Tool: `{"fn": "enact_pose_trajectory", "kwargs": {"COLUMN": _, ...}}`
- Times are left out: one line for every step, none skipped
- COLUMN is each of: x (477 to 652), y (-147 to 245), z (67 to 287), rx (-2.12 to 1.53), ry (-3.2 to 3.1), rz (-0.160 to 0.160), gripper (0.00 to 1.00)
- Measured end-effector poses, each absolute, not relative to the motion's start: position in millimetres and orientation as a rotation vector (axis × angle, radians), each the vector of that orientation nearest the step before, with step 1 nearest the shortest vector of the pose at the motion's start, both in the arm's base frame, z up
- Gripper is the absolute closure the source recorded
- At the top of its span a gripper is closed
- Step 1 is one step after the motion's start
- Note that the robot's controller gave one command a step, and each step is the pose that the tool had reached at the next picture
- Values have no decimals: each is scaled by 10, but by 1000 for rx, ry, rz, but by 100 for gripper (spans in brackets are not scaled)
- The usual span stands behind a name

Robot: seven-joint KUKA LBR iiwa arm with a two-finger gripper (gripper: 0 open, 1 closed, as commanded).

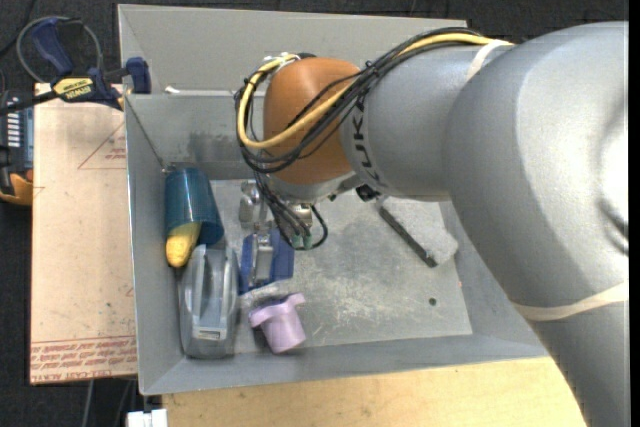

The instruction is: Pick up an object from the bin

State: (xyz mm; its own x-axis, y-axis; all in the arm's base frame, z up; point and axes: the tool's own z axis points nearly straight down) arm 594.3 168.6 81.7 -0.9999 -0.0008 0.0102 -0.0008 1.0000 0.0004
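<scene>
Gripper [262, 240], how far open cannot be told, low over a blue flat piece [283, 262] just behind the lilac cup [280, 325], grey dispenser [208, 303] left of that cup

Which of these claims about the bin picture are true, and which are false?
1. The teal bottle lies along the bin wall at the view's left. True.
2. The lilac cup lies at the far end. False: it lies by the near edge.
3. The gripper is over a blue thing beside the grey dispenser. True.
4. The dark bar lies left of the bottle. False: it lies to the gripper's right in the view.
</scene>
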Motion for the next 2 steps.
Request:
{"fn": "enact_pose_trajectory", "kwargs": {"x": 5906, "y": 1735, "z": 1459, "rx": 13, "ry": -3155, "rz": -11, "gripper": 0}}
{"fn": "enact_pose_trajectory", "kwargs": {"x": 5726, "y": 1578, "z": 1251, "rx": 404, "ry": -3117, "rz": -6, "gripper": 0}}
